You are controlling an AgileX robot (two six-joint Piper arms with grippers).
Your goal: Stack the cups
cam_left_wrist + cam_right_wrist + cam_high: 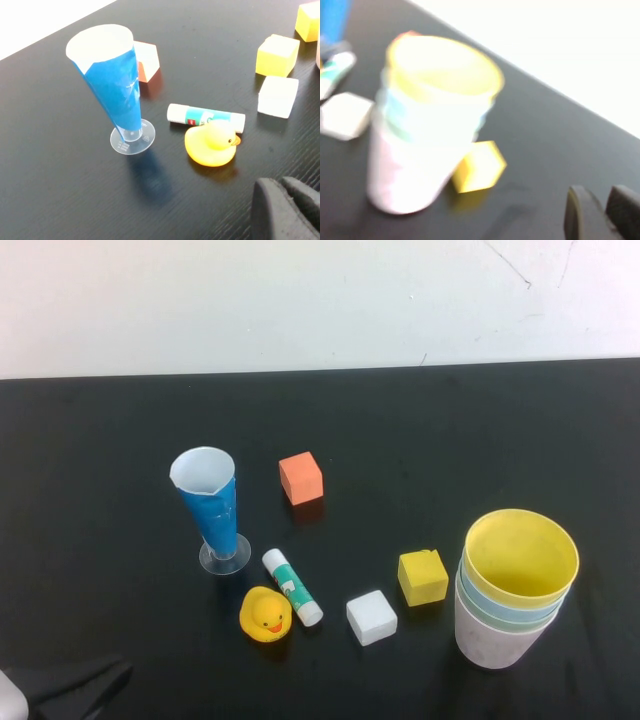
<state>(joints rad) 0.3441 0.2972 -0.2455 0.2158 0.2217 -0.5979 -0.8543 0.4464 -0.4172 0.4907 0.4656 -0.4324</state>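
The four cups stand nested in one upright stack (510, 590) at the front right of the black table. The yellow cup (521, 558) is on top, with the light blue rim (478, 592) and pale green rim (480, 611) under it and the pink-white cup (492, 640) at the bottom. The stack also shows, blurred, in the right wrist view (430, 125). My right gripper (602, 192) is shut and empty, apart from the stack, and is out of the high view. My left gripper (75, 680) is shut and empty at the front left corner; it also shows in the left wrist view (280, 182).
A tall blue cone glass (210, 505) on a clear base stands left of centre. An orange cube (301, 478), a glue stick (292, 586), a rubber duck (266, 614), a white cube (371, 618) and a yellow cube (422, 577) lie between it and the stack.
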